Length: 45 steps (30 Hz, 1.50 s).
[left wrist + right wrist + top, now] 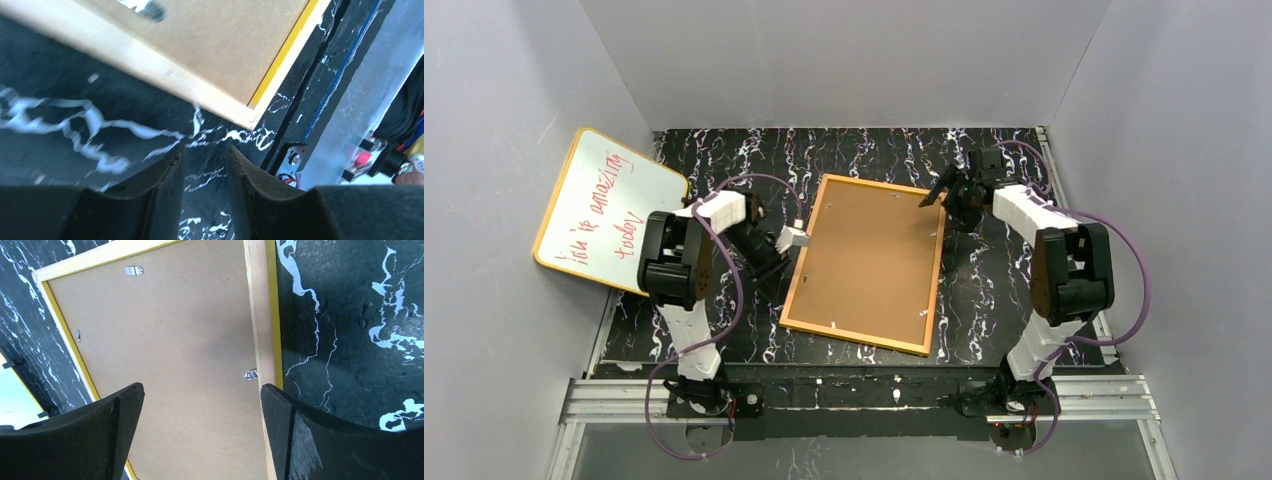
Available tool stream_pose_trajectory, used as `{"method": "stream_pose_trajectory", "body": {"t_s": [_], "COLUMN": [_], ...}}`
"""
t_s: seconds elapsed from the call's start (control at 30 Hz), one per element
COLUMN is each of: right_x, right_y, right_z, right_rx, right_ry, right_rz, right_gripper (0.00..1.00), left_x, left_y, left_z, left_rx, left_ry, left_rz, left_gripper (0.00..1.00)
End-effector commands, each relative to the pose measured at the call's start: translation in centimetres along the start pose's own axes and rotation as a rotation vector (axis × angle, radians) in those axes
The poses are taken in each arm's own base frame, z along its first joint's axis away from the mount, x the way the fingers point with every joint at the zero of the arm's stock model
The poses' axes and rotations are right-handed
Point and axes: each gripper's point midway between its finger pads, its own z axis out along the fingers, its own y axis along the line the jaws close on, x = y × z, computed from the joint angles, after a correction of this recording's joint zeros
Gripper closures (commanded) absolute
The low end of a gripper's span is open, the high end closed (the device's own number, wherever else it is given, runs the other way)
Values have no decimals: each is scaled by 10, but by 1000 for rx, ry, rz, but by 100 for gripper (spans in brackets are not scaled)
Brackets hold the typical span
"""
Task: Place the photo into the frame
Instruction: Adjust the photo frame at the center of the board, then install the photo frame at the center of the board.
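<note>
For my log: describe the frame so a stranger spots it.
At the middle of the black marbled table, the frame lies flat, brown back up. Unlike the yellow-edged whiteboard leaning at the left, it has no red writing.

bright, even light is filling every view, shadows falling soft; right of the left gripper [205, 150] the rail [350, 95] is glaring, perhaps overexposing, edges blurring.

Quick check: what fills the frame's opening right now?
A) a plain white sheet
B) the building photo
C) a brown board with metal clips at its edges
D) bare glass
C: a brown backing board fills the frame, and the right wrist view shows metal clips along its edges.
</note>
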Motion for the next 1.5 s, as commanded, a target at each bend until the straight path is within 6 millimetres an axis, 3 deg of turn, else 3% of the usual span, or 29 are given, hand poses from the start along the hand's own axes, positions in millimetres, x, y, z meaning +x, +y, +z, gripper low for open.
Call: {"method": "stream_pose_trajectory", "body": {"t_s": [0.0, 0.13, 0.27, 0.33, 0.47, 0.6, 0.73, 0.9, 1.07, 1.47], "right_x": [-3, 28, 89, 116, 170, 215, 238, 257, 269, 295], "right_y": [16, 80, 136, 157, 178, 191, 200, 205, 197, 189], "right_z": [-27, -34, -23, -16, 6, 21, 27, 32, 38, 48], "right_rx": [-33, -229, -315, -371, -409, -404, -395, -387, -355, -337], "right_ry": [-34, -4, 108, 148, 259, 340, 372, 407, 435, 499], "right_rz": [-20, -93, -209, -241, -274, -297, -276, -249, -236, -259], "right_gripper": [6, 11, 11, 11, 14, 16, 20, 27, 32, 36], "left_x": [-14, -39, -47, -43, -32, -27, -27, -26, -26, -25], "left_y": [9, 14, 8, 6, 10, 15, 18, 20, 21, 24], "left_z": [-39, -38, -27, -19, -6, 2, 5, 7, 6, 5], "left_rx": [5, 82, 159, 171, 158, 153, 148, 136, 124, 96], "left_ry": [-154, -264, -284, -264, -228, -214, -219, -226, -224, -218], "left_rz": [-89, -203, -243, -246, -268, -289, -307, -319, -321, -327], "left_gripper": [65, 61, 58, 59, 63, 69, 72, 75, 76, 76]}}
